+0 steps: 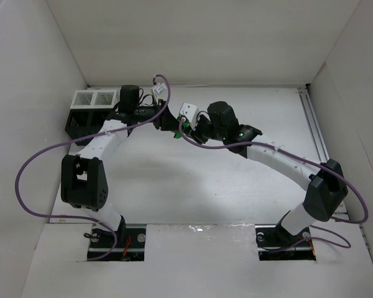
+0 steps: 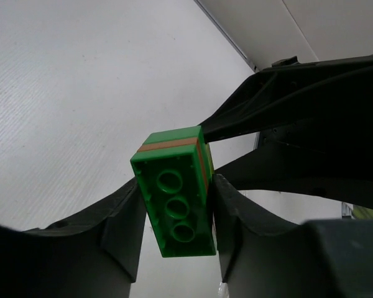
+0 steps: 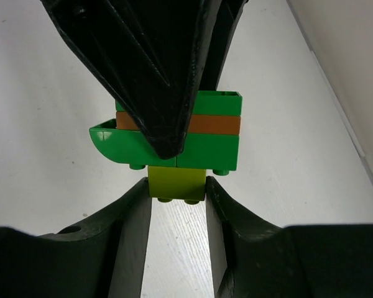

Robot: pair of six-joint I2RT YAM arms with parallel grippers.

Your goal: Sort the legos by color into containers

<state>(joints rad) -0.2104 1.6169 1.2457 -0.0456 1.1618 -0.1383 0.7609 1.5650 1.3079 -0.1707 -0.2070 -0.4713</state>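
A small stack of glossy plastic bricks was held by both tools at once, over the middle of the table and well to the right of the rack, which stood at the far left.

Seen from the right wrist, the stack's long axis ran left to right, across the tool's gap, and its studs pointed back toward that camera. The layers, from far to near, were:
- a green brick
- a thin orange plate
- a curved green brick with one rounded end
- a shorter lime brick

Seen from the left wrist, the green brick showed its hollow underside with three round tubes in a row. Its long axis ran roughly along the tool's fingers, tilted a little.

The right tool was narrow, with its matte black fingers pressed on either side of the lime brick. The rest of the stack stood just beyond its tips. The left tool was closed to the width of the green brick, and its fingers touched the brick's two long sides. In the right wrist view those fingers came in from above as a tapering black wedge that covered part of the stack's face.

The table was white with a fine ribbed texture. The rack was boxy, with a white slatted top and a black body.
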